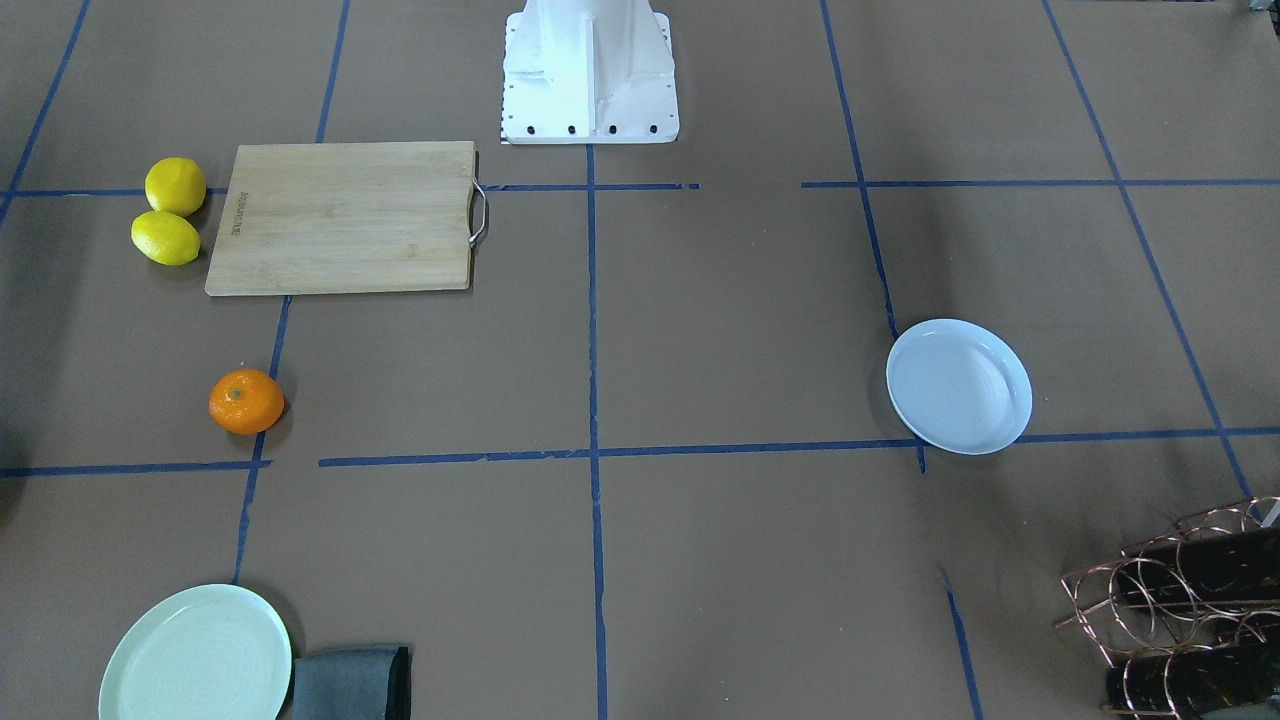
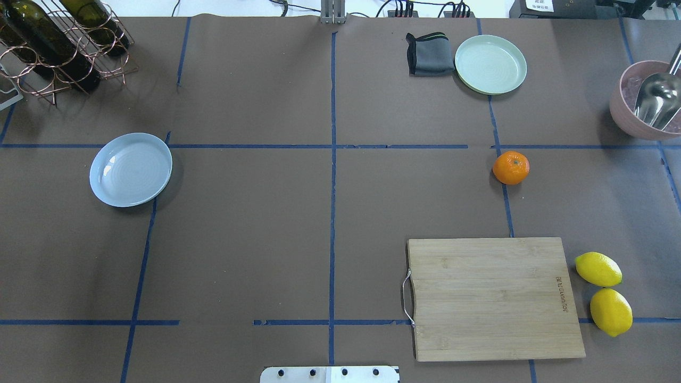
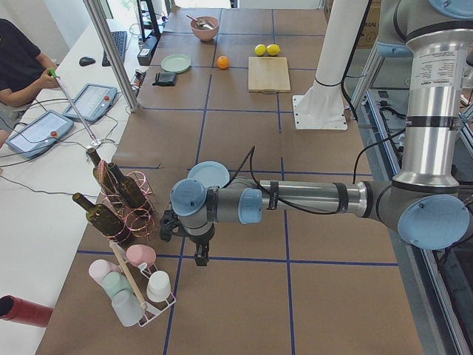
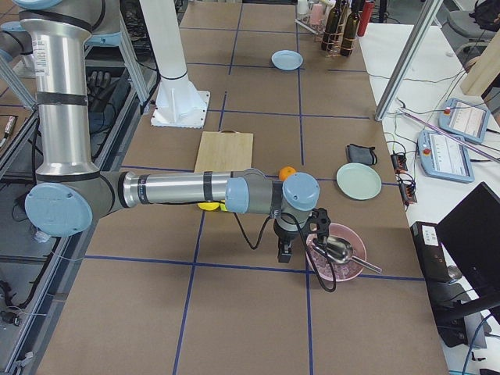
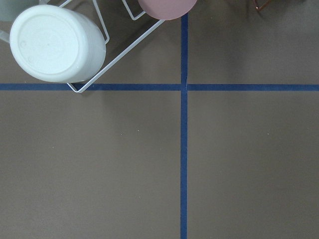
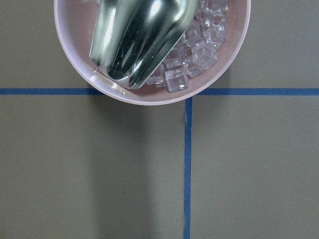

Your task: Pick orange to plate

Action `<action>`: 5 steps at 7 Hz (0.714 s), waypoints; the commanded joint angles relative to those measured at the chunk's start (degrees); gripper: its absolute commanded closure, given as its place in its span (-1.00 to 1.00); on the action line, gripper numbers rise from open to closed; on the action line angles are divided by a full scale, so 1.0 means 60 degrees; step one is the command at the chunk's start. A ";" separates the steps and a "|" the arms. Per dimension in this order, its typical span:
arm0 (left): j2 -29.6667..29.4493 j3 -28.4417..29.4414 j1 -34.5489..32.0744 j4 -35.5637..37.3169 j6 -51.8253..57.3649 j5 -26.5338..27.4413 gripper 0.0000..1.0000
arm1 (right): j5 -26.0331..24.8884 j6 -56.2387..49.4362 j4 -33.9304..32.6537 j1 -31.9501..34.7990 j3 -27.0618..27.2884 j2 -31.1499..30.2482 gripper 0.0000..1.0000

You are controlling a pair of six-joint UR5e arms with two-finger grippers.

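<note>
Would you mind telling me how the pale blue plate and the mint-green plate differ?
Colour: the pale blue plate is bluish-white, the mint-green plate pale green. Side: the blue lies on the robot's left half, the green on its right. Neighbour: a folded grey cloth lies beside the green, none beside the blue. Both are round, rimmed, empty.

Open counter point(image 2: 255, 229) spans the overhead view's middle, between the orange point(image 2: 511, 168) at right and the plate point(image 2: 131, 169) at left. A cutting board point(image 2: 492, 298) lies below the orange, a green plate point(image 2: 490, 64) above it; a bottle rack point(image 2: 64, 48) stands upper left, above the plate.
</note>
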 commanded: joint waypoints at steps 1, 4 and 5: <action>-0.0095 -0.0134 0.0000 0.0000 0.0000 -0.0014 -1.00 | 0.0019 0.0109 0.0000 0.0000 0.0027 0.0014 -1.00; -0.0944 -0.0267 0.0814 -0.1499 -0.0102 -0.0015 -1.00 | 0.0281 0.1142 -0.0015 0.0000 0.1149 0.0087 -1.00; -0.1047 -0.0165 0.2111 -0.2567 -0.0074 0.0044 -1.00 | 0.0239 0.1367 0.0000 -0.0029 0.1402 0.0203 -1.00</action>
